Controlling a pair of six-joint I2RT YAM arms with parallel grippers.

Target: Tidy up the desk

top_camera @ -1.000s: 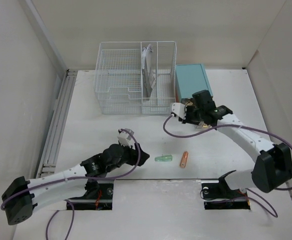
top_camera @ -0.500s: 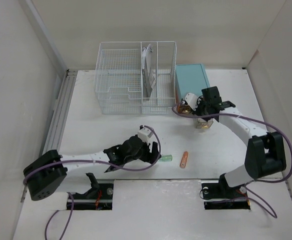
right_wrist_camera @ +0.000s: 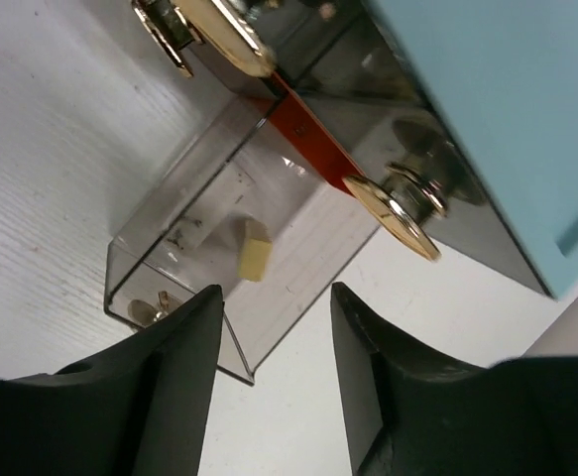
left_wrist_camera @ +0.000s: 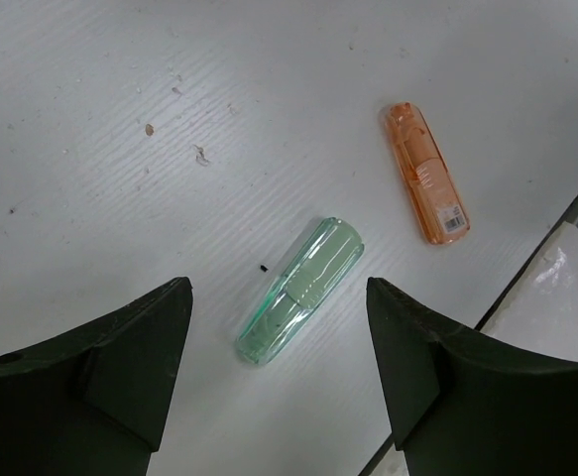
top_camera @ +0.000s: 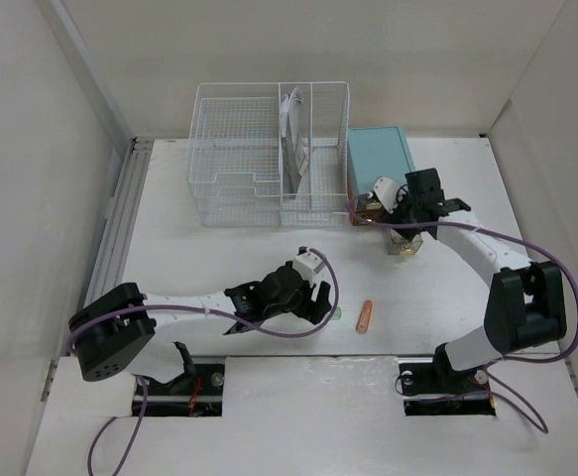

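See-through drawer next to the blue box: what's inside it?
One small cream block lies on the floor of the clear drawer. A gold bit shows at its near corner, maybe its knob. The part under the teal cabinet is hidden.

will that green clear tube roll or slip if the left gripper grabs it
It may roll: the green tube looks rounded and lies on its side on the smooth desk. Its glossy clear plastic could slip in a pinch. It looks hollow, so it is likely light.

A robotics lab test cell — plain light walls (top_camera: 41, 139) box in a white desk (top_camera: 447, 178). Two cabled arms (top_camera: 184, 305) are bolted at its near edge.
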